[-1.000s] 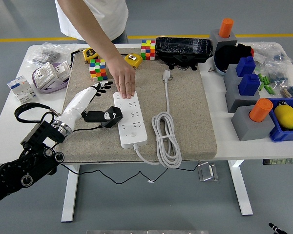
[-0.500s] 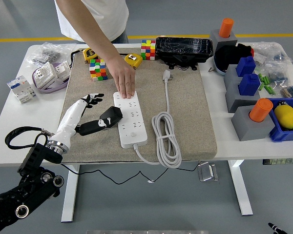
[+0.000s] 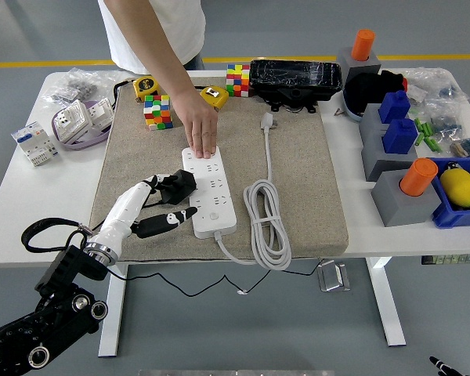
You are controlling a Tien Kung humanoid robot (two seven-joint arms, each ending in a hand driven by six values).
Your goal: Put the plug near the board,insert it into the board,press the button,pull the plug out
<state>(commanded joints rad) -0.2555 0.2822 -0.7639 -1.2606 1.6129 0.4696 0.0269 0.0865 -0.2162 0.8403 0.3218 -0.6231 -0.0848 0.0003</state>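
Shifted nearer since earlier: left hand [image 3: 166, 205], fingers closed on black plug [image 3: 178, 184] touching strip [image 3: 209, 190] left edge, which person's hand [image 3: 199, 131] steadies; plug likely light, rigid, best gripped by body sides.

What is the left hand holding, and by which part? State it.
The left hand is closed on the black plug, gripping its body beside the white power strip. The exact finger contact cannot be told. A person's hand presses the strip's far end.

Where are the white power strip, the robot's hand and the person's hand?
Power strip [image 3: 217, 205]: head view, bare middle of its top.
Left hand [image 3: 161, 205]: head view, its middle.
Person's hand [image 3: 200, 131]: head view, its back.
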